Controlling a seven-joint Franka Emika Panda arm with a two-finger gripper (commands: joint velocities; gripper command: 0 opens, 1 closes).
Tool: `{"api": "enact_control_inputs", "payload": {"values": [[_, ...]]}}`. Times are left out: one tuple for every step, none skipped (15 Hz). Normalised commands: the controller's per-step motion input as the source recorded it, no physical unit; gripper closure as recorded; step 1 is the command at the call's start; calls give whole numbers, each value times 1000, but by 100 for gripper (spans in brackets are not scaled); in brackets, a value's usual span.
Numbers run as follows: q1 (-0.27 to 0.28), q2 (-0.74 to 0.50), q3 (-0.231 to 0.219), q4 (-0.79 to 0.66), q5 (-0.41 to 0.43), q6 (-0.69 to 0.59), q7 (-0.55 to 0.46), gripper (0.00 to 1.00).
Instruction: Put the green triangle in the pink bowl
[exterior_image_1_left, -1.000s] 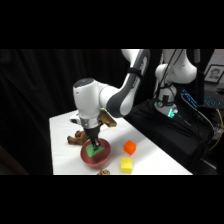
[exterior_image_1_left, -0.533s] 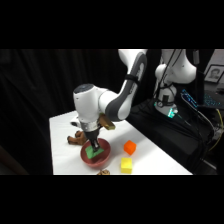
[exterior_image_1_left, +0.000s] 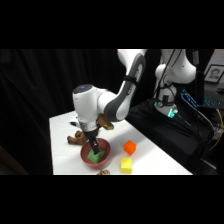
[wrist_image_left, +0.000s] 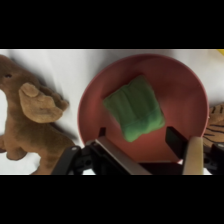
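Wrist view is showing the white worktop (wrist_image_left: 70, 65) lying under everything, with the round pinkish-red smooth bowl (wrist_image_left: 185, 85) sitting directly below the hand (wrist_image_left: 137, 137) and filling most of the space ahead of the fingers. A brown plush animal (wrist_image_left: 35, 107) is lying just beside the bowl, off to one side of the hand, and a striped tan toy (wrist_image_left: 216, 120) is peeking in on the other side. The small light-green wedge-shaped block (wrist_image_left: 135, 110) is resting on the bowl's floor, just ahead of the fingertips. The hand is standing open, its two dark fingers (wrist_image_left: 175, 140) spread apart on either side of the block and gripping nothing.

From the side, the hand (exterior_image_1_left: 94, 149) is reaching down into the bowl (exterior_image_1_left: 106, 146), with the green block (exterior_image_1_left: 95, 157) below it; a small orange block (exterior_image_1_left: 130, 147) and a small yellow cube (exterior_image_1_left: 126, 165) are lying well apart from it, beyond the bowl.

My judgement: the placing looks done, so the risk is lying in the retreat. The fingers are sitting low inside the rim, so a sideways pull could be catching the wall and dragging or tipping the bowl toward the plush animal; a fingertip brushing the wedge could be flicking it out.

Compared with half a second ago, the hand is sitting at much the same spot over the bowl, but the green block, then still held in the fingers, is now lying beneath it.
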Motion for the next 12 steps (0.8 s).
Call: {"api": "enact_control_inputs", "payload": {"values": [[0, -88, -12, 93, 60, -210, -3, 0], [10, -129, -20, 84, 50, -254, 10, 0], [20, -187, -26, 63, 37, -296, 20, 0], [22, -213, -26, 49, 33, -303, 23, 0], [13, -261, -10, 28, 43, -342, 5, 0], [15, -287, -9, 11, 35, -346, 3, 0], [10, -298, -1, 3, 36, -355, -3, 0], [7, -328, 8, -15, 34, -367, -17, 0], [2, -328, 16, -19, 32, -368, -30, 0], [0, -342, 21, -31, 29, -364, -41, 0], [2, -344, 23, -45, 18, -338, -44, 0], [5, -336, 21, -49, 3, -312, -38, 0]]}}
